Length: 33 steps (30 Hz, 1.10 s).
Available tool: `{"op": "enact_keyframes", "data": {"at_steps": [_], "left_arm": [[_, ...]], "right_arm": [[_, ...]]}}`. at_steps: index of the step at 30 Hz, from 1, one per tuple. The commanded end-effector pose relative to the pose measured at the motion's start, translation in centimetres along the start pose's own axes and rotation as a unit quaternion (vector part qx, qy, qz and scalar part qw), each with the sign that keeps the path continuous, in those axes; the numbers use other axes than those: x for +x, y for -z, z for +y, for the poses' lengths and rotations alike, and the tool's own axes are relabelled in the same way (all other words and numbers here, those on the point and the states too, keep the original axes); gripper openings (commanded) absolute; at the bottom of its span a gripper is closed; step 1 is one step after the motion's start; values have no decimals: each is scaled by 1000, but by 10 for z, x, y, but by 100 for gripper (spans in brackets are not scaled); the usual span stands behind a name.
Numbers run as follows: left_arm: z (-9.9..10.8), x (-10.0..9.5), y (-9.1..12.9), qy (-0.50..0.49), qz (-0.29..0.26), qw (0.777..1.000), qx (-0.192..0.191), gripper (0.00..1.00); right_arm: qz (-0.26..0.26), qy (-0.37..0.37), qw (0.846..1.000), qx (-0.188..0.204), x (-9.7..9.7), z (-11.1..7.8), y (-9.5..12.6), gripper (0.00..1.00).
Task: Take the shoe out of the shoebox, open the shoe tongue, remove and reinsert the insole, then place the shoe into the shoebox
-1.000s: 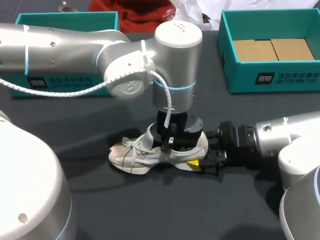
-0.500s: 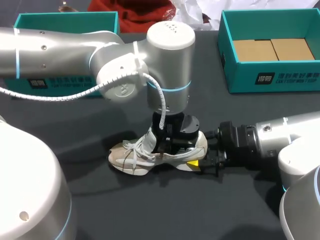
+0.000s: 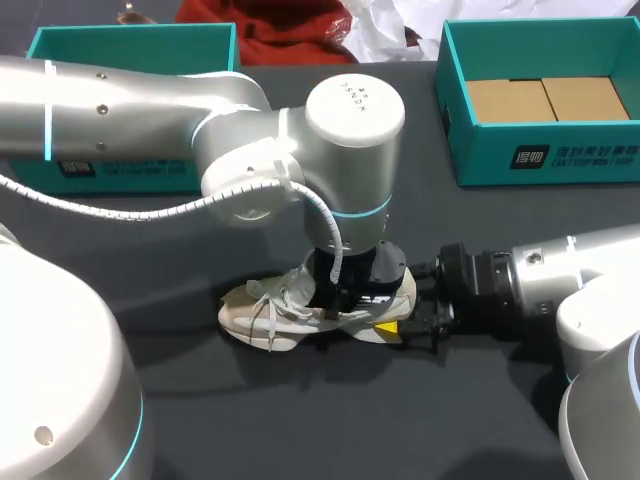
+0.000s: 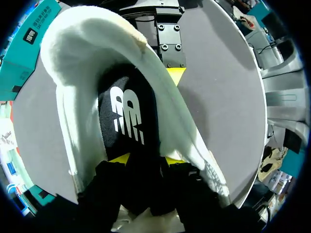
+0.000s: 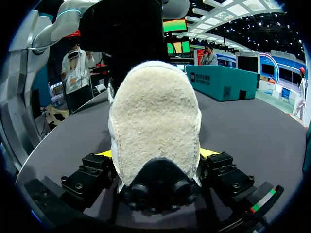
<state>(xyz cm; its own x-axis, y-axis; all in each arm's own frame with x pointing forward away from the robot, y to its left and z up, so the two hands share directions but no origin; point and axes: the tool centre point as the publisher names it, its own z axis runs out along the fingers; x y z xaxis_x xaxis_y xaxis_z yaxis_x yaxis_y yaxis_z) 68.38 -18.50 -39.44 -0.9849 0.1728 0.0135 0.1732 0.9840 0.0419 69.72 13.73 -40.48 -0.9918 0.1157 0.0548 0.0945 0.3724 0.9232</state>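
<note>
My left gripper (image 4: pixel 146 158) is down inside the shoe's mouth, its yellow tips standing apart over the black insole (image 4: pixel 127 116). I see nothing pinched between them, so I read it as open. The insole's heel end lies ahead of those tips, to the right in the scene, toward my right gripper (image 5: pixel 156 154), which is clamped on the heel from both sides. The shoe (image 3: pixel 270 305) sits on its sole on the table (image 3: pixel 300 420), in the near middle, long axis left to right, toe left and heel right. My judgement is that lifting the insole falls to the left arm, straight up through the collar, since the right is busy anchoring. The collar walls crowd the fingers closely. The shoebox (image 3: pixel 500 160) stands well apart at far right, and a second teal box (image 3: pixel 130 45) at far left.
</note>
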Motion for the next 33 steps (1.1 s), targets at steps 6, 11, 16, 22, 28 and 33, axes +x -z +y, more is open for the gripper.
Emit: {"op": "enact_keyframes", "data": {"at_steps": [6,11,16,22,28,33], "left_arm": [[0,-10,-16,43,-35,998,-25,22],[6,-16,-14,57,-32,998,-19,0],[11,-16,-10,60,-28,998,-8,0],[19,-15,1,49,-2,998,35,0],[26,-12,11,39,11,996,76,0],[30,-9,18,37,11,994,100,0]], "right_arm": [[-1,-1,1000,1,-1,3,0,0],[-1,-1,1000,1,-1,3,0,0],[-1,-1,1000,1,-1,3,0,0],[-1,-1,1000,1,-1,3,0,0],[-1,-1,1000,1,-1,3,0,0],[-1,-1,1000,1,-1,3,0,0]]}}
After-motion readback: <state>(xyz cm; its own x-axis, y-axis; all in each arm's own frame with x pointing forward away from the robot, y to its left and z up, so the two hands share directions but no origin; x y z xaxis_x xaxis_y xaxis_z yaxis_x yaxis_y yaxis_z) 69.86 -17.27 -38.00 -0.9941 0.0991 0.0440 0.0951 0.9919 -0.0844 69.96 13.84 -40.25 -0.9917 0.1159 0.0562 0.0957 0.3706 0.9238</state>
